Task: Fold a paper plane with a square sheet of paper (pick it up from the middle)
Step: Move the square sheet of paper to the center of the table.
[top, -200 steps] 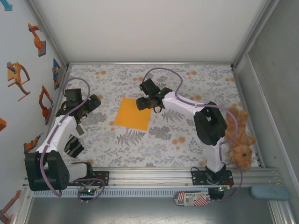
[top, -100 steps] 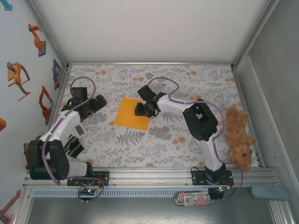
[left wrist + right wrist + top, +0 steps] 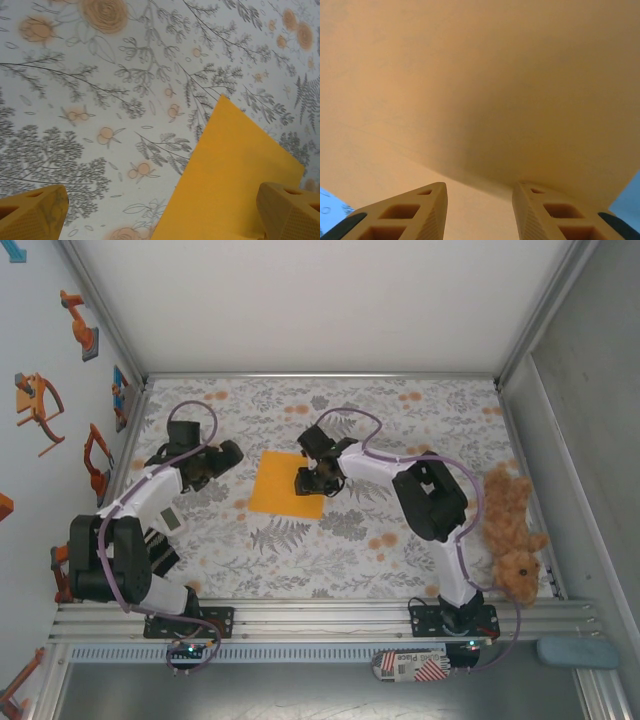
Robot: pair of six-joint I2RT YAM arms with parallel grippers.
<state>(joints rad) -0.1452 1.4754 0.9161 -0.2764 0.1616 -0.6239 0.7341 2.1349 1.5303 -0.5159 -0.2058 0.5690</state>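
View from above: a flat square sheet of plain orange-yellow paper (image 3: 278, 485) lies on a white tablecloth printed with grey leaves and small orange flowers (image 3: 400, 530), near the middle of the table. The right gripper (image 3: 308, 481) is down on the sheet's right part. In its wrist view the tan fingers (image 3: 407, 212) stand narrowly apart with paper bulging ahead of them; whether they pinch it cannot be told. The left gripper (image 3: 225, 454) is just beside the sheet's left edge. Its jaws are spread wide, one finger (image 3: 32, 215) over cloth and the other over paper. A brown plush teddy (image 3: 510, 535) lies at the table's right edge.
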